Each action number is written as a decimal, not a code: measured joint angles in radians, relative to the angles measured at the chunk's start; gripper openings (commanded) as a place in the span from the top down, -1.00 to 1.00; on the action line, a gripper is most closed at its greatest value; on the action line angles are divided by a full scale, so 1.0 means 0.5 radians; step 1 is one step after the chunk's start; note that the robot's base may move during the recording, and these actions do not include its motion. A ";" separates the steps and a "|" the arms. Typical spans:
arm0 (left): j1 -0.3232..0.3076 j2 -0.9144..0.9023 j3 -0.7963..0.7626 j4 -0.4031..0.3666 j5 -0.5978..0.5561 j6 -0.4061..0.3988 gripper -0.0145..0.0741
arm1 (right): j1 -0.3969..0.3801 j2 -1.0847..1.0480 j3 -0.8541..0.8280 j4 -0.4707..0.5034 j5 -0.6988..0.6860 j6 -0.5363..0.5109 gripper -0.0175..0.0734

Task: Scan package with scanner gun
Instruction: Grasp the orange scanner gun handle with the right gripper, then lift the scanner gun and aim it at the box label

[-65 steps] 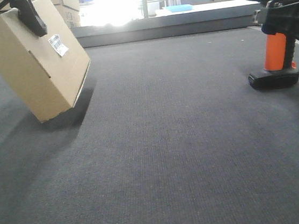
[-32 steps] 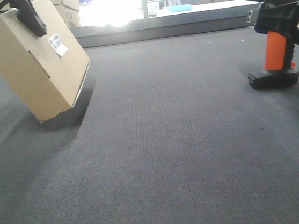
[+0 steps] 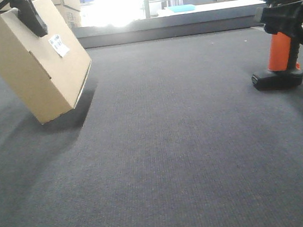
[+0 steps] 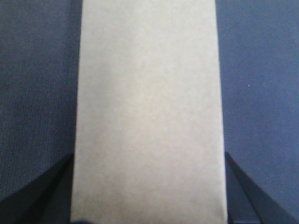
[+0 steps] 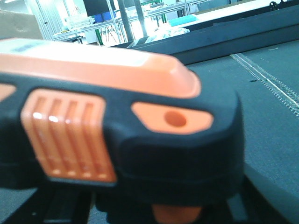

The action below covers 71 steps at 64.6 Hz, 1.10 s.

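The left gripper (image 4: 148, 159) had its fingers (image 4: 42, 196) spread about as wide as the box (image 4: 148, 93) and pressed against both of its sides. In the left wrist view the two dark fingers showed at the lower corners, with the plain brown face filling the space between them. From the front, one black finger (image 3: 31, 17) lay over the box's upper edge. The box (image 3: 31, 67) hung tilted at the far left, its top leaning away to the left. Its white label (image 3: 59, 45) faced the middle of the mat (image 3: 171, 144). The lowest corner sat on or just above the mat, over its own shadow; I could not tell whether it touched.

The right gripper (image 3: 289, 16) was closed on the scanner (image 3: 280, 50), its black fingers clamped round the neck just below the head. The orange handle stood nearly upright, and the black foot rested on the mat at the far right, well apart from the box. In the right wrist view the scanner's head (image 5: 117, 116) filled the left and middle of the frame, orange on top and black at the sides, with a ribbed orange panel. The fingers themselves were too dark and blurred to make out there.

Behind the mat ran a grey ledge (image 3: 174, 27), and beyond it were bright windows and shelving.
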 measured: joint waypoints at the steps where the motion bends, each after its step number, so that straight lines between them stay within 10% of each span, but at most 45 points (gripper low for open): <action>1: 0.000 0.000 0.000 0.000 0.000 0.000 0.31 | 0.000 0.000 0.000 0.000 0.000 0.000 0.10; 43: 0.000 0.000 0.000 0.000 -0.008 0.000 0.31 | 0.005 0.027 -0.120 -0.245 -0.141 -0.221 0.10; 71: 0.000 0.000 0.000 0.000 -0.008 0.000 0.31 | 0.005 0.027 -0.491 -0.275 0.469 -0.561 0.10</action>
